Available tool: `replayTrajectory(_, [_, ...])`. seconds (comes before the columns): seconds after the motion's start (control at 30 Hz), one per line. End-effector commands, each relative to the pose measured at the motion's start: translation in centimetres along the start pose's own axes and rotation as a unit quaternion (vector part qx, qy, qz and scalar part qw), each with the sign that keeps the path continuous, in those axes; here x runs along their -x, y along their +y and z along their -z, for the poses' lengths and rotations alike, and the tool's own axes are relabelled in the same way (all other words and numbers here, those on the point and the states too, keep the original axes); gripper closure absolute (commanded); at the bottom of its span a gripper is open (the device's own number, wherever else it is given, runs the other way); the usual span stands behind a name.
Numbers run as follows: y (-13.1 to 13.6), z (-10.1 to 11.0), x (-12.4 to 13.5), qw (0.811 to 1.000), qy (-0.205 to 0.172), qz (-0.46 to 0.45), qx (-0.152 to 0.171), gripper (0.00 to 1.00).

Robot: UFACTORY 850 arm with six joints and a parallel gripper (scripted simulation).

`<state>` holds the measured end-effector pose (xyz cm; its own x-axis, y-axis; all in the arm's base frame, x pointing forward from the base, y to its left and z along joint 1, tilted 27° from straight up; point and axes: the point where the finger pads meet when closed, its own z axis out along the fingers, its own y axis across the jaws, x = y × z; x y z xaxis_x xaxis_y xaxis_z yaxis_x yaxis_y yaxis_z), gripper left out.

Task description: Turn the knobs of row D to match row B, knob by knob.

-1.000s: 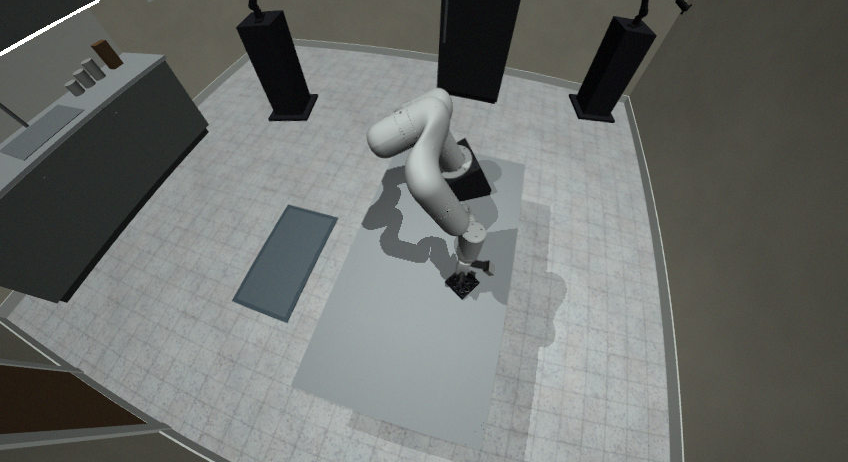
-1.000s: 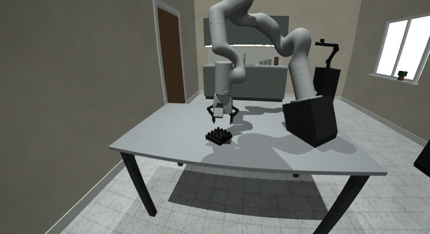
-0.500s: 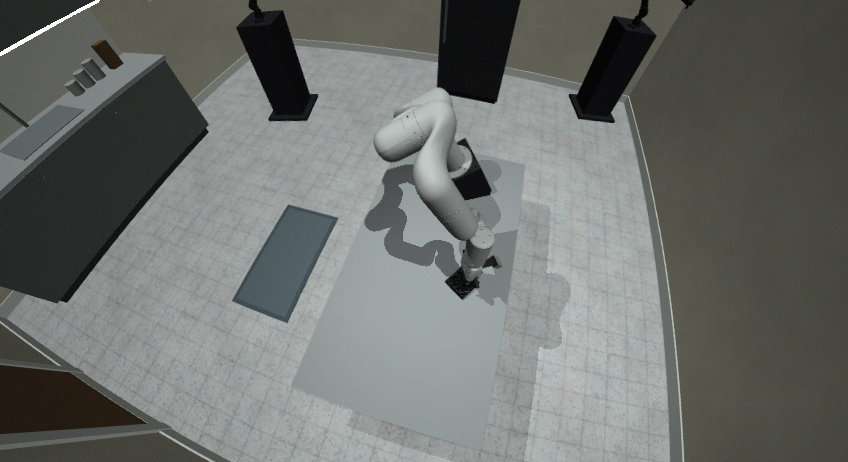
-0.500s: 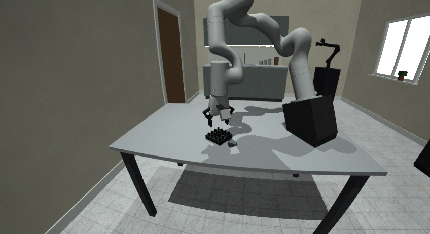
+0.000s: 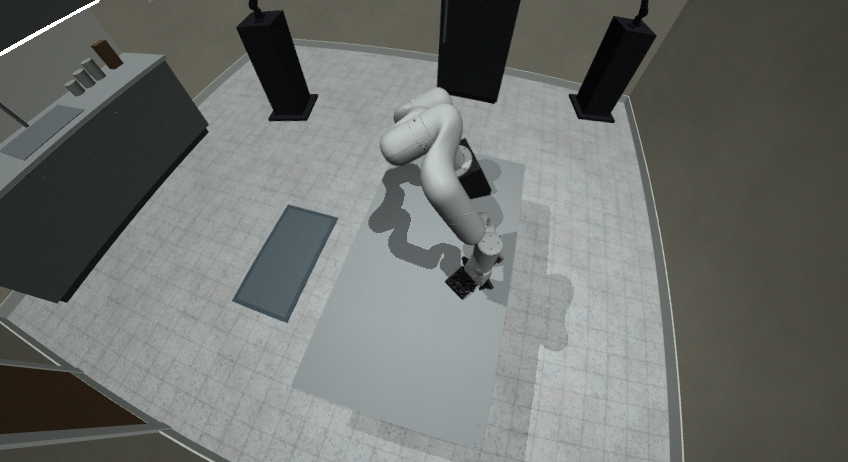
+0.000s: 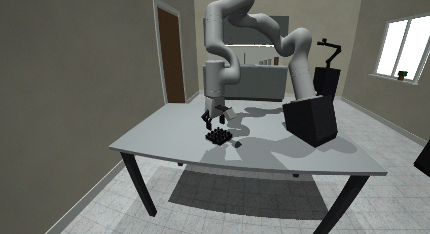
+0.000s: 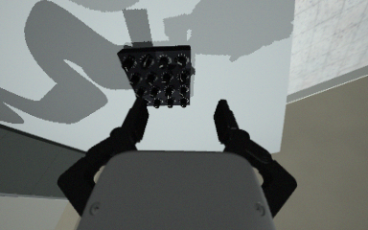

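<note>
The black knob box [image 5: 458, 283] [image 6: 213, 140] [image 7: 157, 50] stands flat on the table, its knobs upward in a four-by-four grid. In the wrist view a small dark bump sticks out of its right side; I cannot tell surely whether it is the socket. Several white knob lines show there, but row names and most directions are too small to read. My gripper [image 6: 215, 125] [image 7: 181, 106] is open and empty, above the box and off to one side of it. In the wrist view the left fingertip overlaps a near corner of the box; the right one is over table.
The grey table [image 5: 386, 338] [image 6: 150, 138] extends around the box, with its edge at the right in the wrist view. The black arm base [image 5: 477, 184] [image 6: 310, 120] stands on the table. Arm shadows fall across the table and part of the box area.
</note>
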<state>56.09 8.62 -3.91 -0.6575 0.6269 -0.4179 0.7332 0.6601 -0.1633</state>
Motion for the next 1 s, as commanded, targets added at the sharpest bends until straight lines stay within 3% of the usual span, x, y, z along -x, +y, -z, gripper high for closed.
replayTrajectory(0.0, [0.13,0.07,0.05,1.0,0.004,0.007,-0.006,0.0])
replayTrajectory(0.07, [0.14,0.07,0.05,1.0,0.004,0.007,-0.006,0.0])
replayTrajectory(0.1, [0.14,0.07,0.05,1.0,0.004,0.007,-0.006,0.81])
replayTrajectory(0.97, [0.14,0.07,0.05,1.0,0.004,0.007,-0.006,0.81])
